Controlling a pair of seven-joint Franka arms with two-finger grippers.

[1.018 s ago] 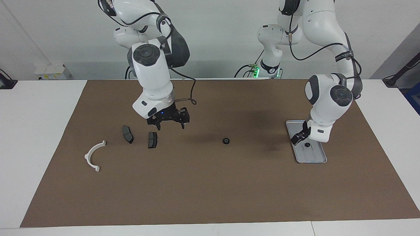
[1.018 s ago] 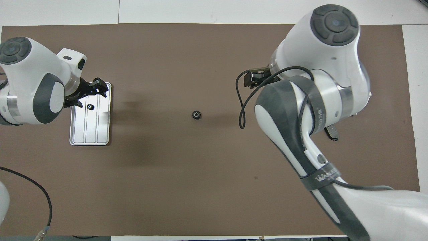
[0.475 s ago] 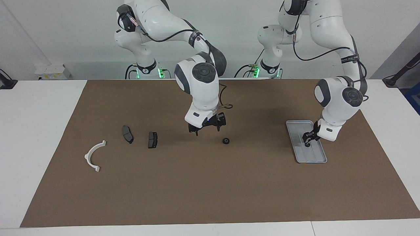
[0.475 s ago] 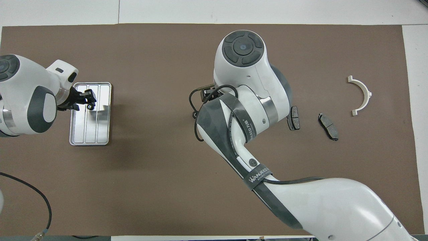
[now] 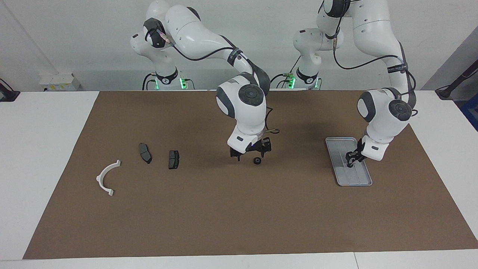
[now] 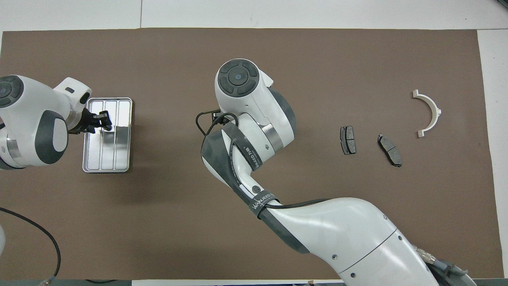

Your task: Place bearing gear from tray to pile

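Left gripper (image 5: 350,161) down on tray (image 5: 338,144), closing on bearing gear; right gripper (image 5: 251,154) spread wide over mat gear (image 5: 257,160).

Premises: robotics laboratory. Evidence: two white arms (image 5: 246,101) bolted at one white table (image 5: 44,123), brown mat (image 5: 239,209) over it, bare white wall, trailing cables.
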